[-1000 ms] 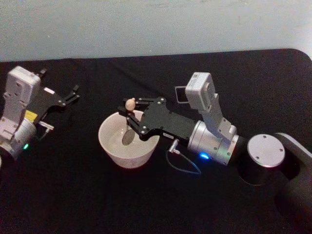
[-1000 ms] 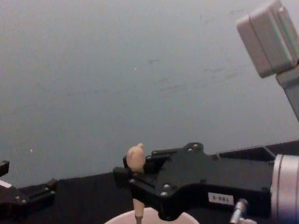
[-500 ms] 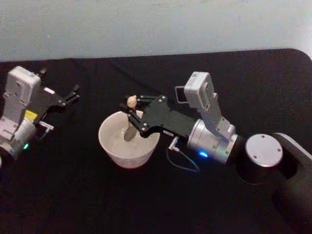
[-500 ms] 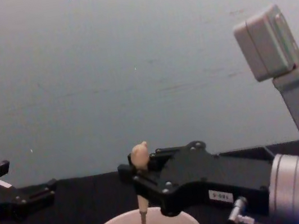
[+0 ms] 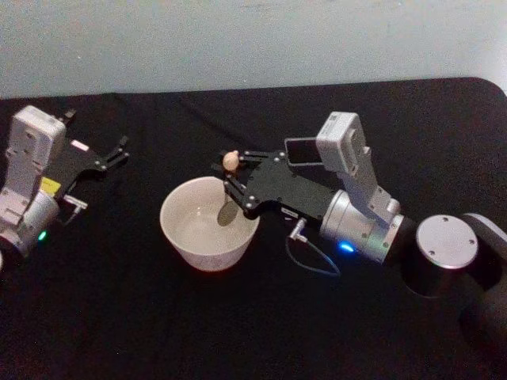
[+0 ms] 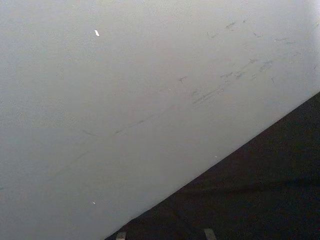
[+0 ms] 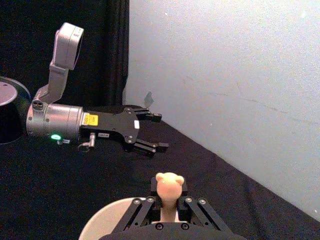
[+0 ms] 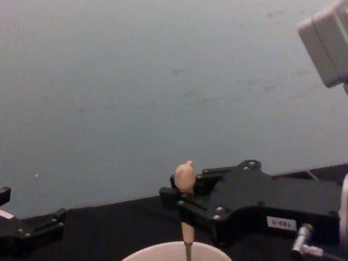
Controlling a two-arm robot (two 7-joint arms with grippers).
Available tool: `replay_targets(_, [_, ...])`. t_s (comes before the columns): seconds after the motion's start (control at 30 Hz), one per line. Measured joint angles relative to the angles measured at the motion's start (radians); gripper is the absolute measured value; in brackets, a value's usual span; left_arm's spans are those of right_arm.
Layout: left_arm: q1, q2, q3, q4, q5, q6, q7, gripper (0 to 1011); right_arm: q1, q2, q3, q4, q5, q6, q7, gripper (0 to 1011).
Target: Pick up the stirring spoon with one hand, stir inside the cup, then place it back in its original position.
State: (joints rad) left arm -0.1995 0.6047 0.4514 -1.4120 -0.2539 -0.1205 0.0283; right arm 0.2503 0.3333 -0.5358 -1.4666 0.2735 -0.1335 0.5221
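Right jaws pinching stirring spoon (image 5: 226, 213), inside cup (image 5: 207, 255) rim

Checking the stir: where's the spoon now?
Head view centre: the spoon stands upright in the shut right gripper, bowl down inside the cup near its right rim; the left gripper is parked far left.

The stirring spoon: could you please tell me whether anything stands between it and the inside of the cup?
Nothing visible does. The right claw grips the stirring spoon by its handle under the bear head, and its metal bowl hangs inside the cup, below the rim. The left claw sits open, far to the left.
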Motion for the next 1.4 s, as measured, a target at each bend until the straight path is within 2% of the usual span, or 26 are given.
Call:
replay_targets(0.53, [0.0,0.0,0.0,0.0,0.0,0.0,0.0,1001,-0.054,0.041,0.008,-0.072,0.038,0.044,0.015,173])
replay_targets(0.83, [0.0,0.0,0.0,0.0,0.0,0.0,0.0,1001,-0.071,0.056,-0.009,-0.103,0.046,0.051,0.03,173])
replay_targets(1.1, [0.0,0.0,0.0,0.0,0.0,0.0,0.0,1001,-0.057,0.041,-0.032,-0.087,0.039,0.051,0.03,173])
replay_targets(1.4, [0.0,0.0,0.0,0.0,0.0,0.0,0.0,1001,-0.024,-0.004,-0.046,-0.046,0.025,0.042,0.016,173])
